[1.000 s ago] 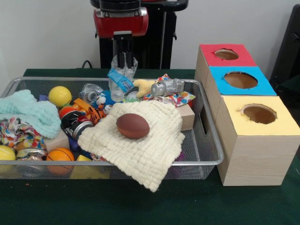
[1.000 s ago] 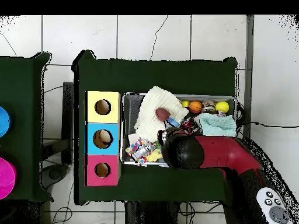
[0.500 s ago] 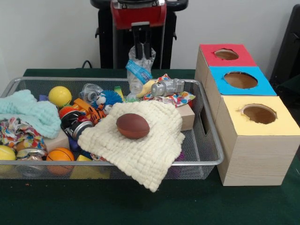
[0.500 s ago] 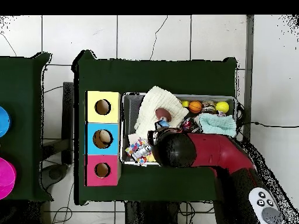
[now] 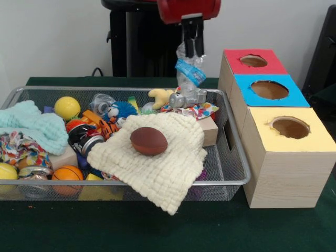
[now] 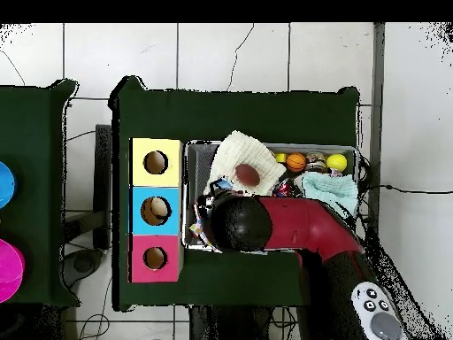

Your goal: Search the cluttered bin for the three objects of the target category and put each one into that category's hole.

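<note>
Gripper (image 5: 193, 46) pinched on a crumpled clear plastic bottle (image 5: 189, 71) with a blue label, which hangs above the wire bin (image 5: 231, 152).

We see the bottle held over the bin's far corner nearest the red-topped box (image 5: 253, 61), just above a crushed silver can. Beside the bin, the blue-topped box (image 5: 269, 90) and yellow-topped box (image 5: 290, 127) follow in a row. Inside the bin, a brown football (image 5: 148, 140) rests on a cream knitted cloth (image 5: 157, 163).
</note>
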Available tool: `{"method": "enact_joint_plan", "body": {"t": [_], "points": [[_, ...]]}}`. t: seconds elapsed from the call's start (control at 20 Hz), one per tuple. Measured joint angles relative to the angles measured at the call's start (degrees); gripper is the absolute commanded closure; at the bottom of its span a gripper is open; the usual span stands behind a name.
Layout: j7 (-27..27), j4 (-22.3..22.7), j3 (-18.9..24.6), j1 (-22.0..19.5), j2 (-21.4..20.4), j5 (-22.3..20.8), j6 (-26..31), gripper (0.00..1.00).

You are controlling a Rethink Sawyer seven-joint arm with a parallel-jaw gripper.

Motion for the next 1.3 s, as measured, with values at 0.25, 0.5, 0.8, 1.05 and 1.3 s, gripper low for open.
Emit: {"method": "enact_joint_plan", "body": {"t": [0.25,0.5,0.8,1.05,1.3], "points": [[0.0,0.6,0.0,2.1,-0.6,3.0,0.0,1.00],[0.0,1.1,0.0,4.0,-1.0,6.0,0.0,1.00],[0.0,2.7,0.0,5.3,-1.6,8.2,0.0,1.00],[0.0,4.2,-0.1,7.2,-1.7,9.6,0.0,1.00],[0.0,4.8,-0.4,8.8,-1.7,10.3,0.0,1.00]]}}
